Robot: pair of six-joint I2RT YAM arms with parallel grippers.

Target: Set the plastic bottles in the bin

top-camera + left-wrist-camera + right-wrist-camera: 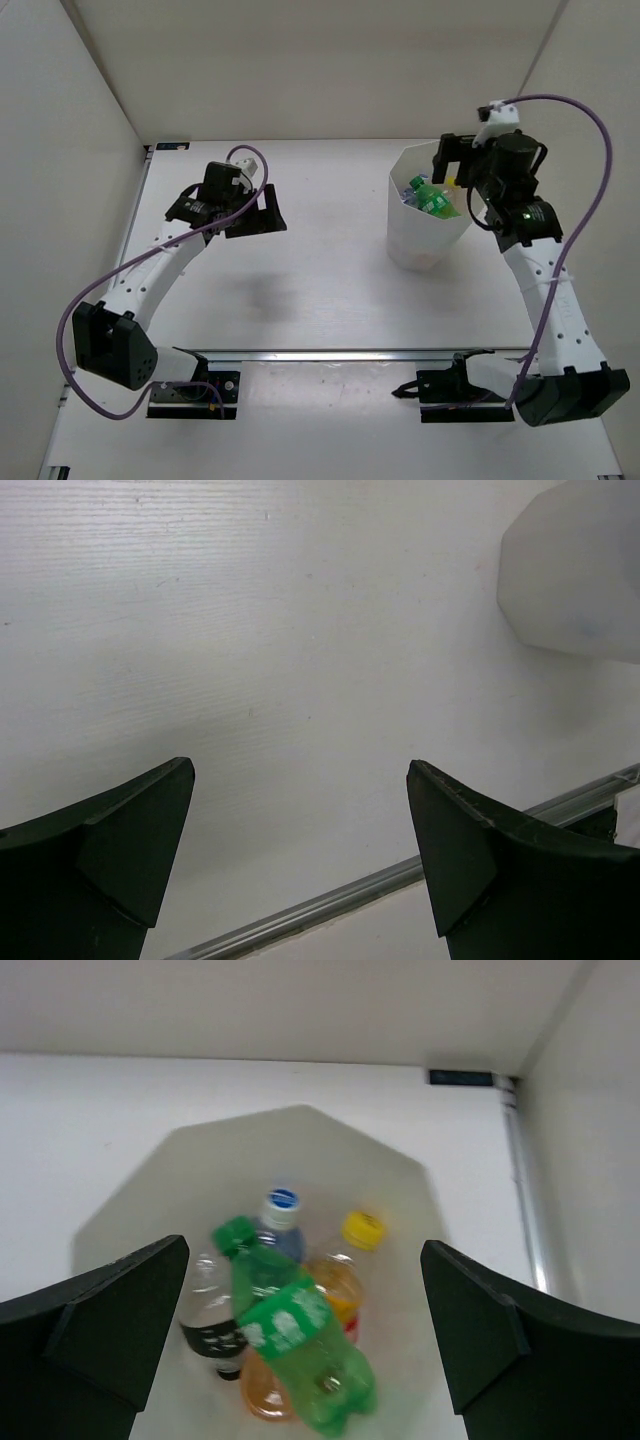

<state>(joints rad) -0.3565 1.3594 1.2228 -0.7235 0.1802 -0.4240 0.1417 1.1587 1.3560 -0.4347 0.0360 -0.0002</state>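
The white bin stands at the right of the table. In the right wrist view I look down into the bin. Inside lie the green bottle on top, a blue-capped bottle, a yellow-capped bottle, a clear bottle with a black label and an orange bottle. The green bottle also shows in the top view. My right gripper hovers above the bin, open and empty. My left gripper is open and empty over bare table, left of the bin.
A metal rail runs across the table near the arm bases and shows in the left wrist view. White walls enclose the table at the back and on both sides. A dark bracket sits in the far corner.
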